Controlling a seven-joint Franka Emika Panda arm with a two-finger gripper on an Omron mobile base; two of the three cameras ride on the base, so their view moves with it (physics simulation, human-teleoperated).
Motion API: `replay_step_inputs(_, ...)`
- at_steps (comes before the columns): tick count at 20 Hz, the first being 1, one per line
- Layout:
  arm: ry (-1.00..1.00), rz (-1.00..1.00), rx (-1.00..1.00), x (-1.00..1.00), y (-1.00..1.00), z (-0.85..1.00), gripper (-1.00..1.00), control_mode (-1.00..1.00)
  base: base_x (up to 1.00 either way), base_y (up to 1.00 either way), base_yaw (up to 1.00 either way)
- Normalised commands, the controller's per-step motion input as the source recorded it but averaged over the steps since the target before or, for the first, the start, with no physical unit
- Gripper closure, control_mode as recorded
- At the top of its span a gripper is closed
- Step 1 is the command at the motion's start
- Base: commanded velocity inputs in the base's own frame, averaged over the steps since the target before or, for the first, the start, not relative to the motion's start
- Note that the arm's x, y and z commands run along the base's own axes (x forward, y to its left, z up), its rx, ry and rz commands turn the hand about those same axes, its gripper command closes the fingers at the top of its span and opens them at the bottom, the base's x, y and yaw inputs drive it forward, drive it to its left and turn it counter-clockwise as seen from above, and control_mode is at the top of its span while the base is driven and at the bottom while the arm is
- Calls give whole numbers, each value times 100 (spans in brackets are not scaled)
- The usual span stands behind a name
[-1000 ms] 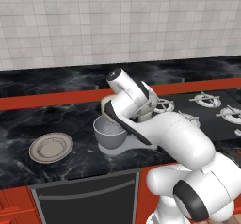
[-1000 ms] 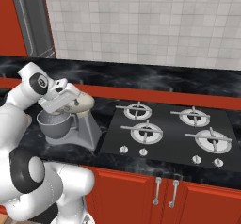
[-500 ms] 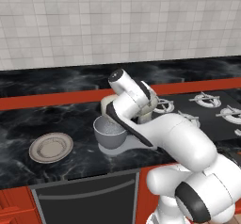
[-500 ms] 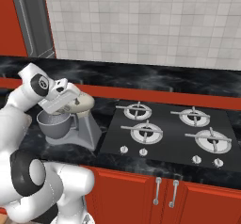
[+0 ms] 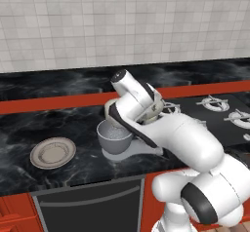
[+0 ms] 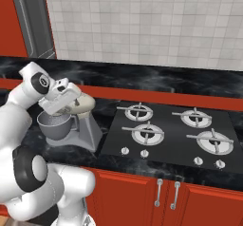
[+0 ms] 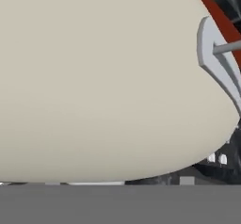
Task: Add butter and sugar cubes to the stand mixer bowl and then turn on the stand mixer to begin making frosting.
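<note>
The stand mixer (image 6: 84,107) stands on the black counter with its cream head over the grey stand mixer bowl (image 5: 114,137) (image 6: 56,125). My gripper (image 6: 71,102) (image 5: 155,108) is up against the near side of that head, above the bowl. In the hand view the cream head (image 7: 103,77) is very close and a grey lever (image 7: 214,60) juts from its right side. My fingertips are hidden, so whether the jaws are open or shut does not show. The butter and the sugar cubes are hidden.
A flat grey plate (image 5: 52,152) lies on the counter left of the mixer. A black gas hob (image 6: 171,132) with several burners and knobs sits to the mixer's right. The tiled wall rises behind and red cabinets stand below.
The arm has shifted only slightly and the hand stays at the mixer head. Bowl, plate and mixer have not moved.
</note>
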Motion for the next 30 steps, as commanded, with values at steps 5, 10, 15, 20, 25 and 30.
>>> replay_step_inputs(5, 0, 0, 0, 52, -10, -3, 100, -100, 0, 0, 0)
replay_step_inputs(10, 0, 1, 0, 41, -17, 0, 100, -100, 0, 0, 0)
replay_step_inputs(15, -1, 7, 4, 29, -23, 0, 100, -100, 0, 0, 0)
replay_step_inputs(20, -5, 11, 24, 14, -36, 0, 100, -100, 0, 0, 0)
replay_step_inputs(25, -3, 14, 37, 10, -32, -9, 100, -100, 0, 0, 0)
replay_step_inputs(30, 0, 12, 37, 8, -33, -21, 100, -100, 0, 0, 0)
